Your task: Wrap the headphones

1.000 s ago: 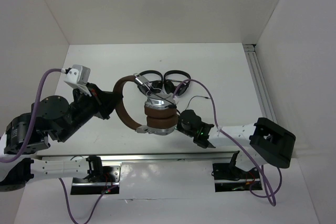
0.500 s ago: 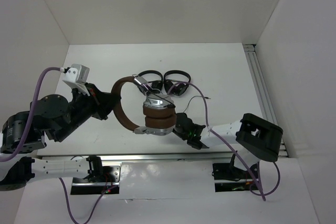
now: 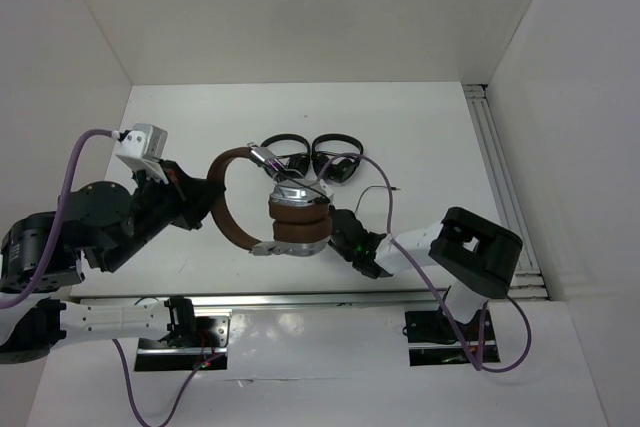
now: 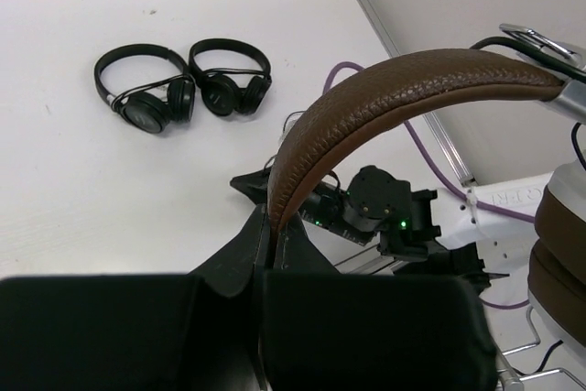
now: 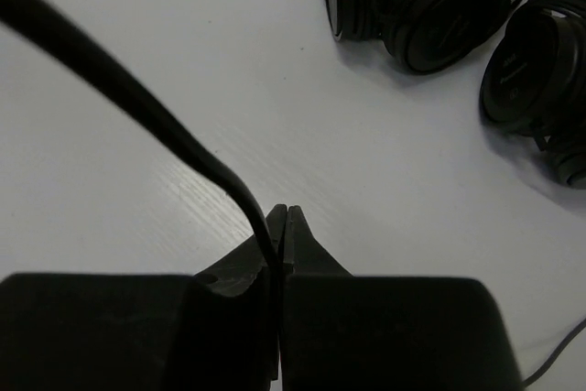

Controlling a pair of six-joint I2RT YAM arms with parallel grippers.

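Note:
The headphones (image 3: 298, 224) hang above the table, earcups stacked and the brown headband (image 4: 394, 80) arching to the left. My left gripper (image 3: 205, 202) is shut on the headband, whose leather edge is pinched between the jaws of the left gripper (image 4: 275, 226). My right gripper (image 3: 335, 219) sits just right of the earcups. In the right wrist view the right gripper (image 5: 282, 217) is shut on the thin black cable (image 5: 119, 89), which runs up to the left. A loose stretch of cable (image 3: 375, 190) lies on the table to the right.
Two small all-black folded headphones (image 3: 285, 154) (image 3: 337, 157) lie on the table just behind the lifted pair, also seen as black headphones (image 5: 430, 6) in the right wrist view. A metal rail (image 3: 497, 172) runs along the right edge. White walls enclose the table.
The right arm has swung left toward the earcups and its jaws have shut on the cable. The left arm and the headphones have shifted slightly left.

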